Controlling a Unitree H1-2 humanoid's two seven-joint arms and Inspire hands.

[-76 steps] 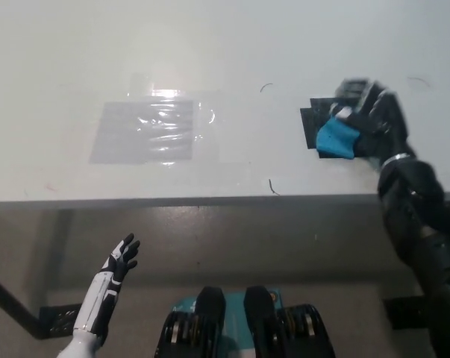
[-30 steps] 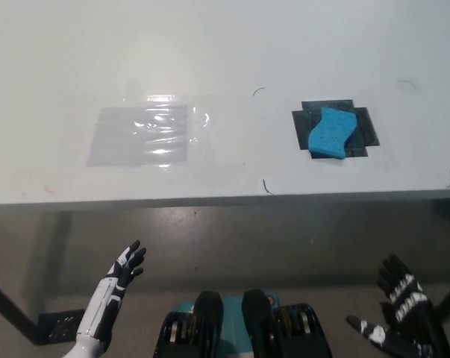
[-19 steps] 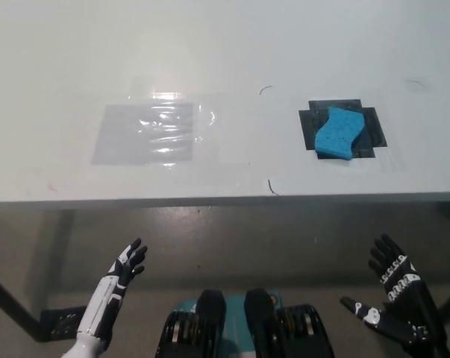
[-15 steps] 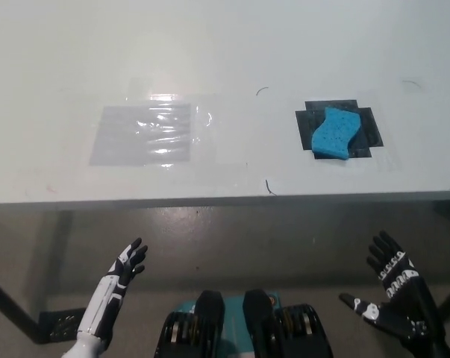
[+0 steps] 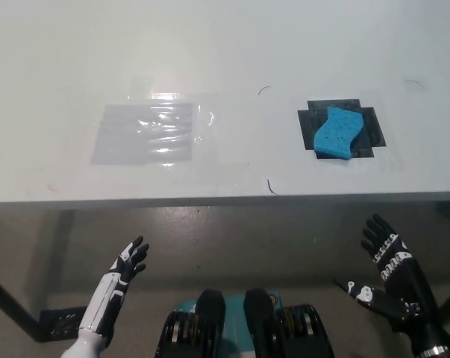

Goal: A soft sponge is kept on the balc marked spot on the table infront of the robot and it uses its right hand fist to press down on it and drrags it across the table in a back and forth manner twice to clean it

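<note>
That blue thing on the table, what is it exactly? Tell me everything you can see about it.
It is a blue sponge, soft and porous by its look, with wavy, S-curved sides. It lies flat on a black marked spot of tape stuck on the white table, toward the table's right and near its front edge, its lower edge reaching just past the tape. Nothing touches it but the surface beneath; both robot hands are below the table edge, away from it.

The black right robot hand [image 5: 392,274] is held low at the lower right, palm down, fingers spread apart and pointing upward, holding nothing; the white left robot hand [image 5: 127,262] rests at the lower left, forearm angled upward, fingers loosely apart, also empty.
</note>
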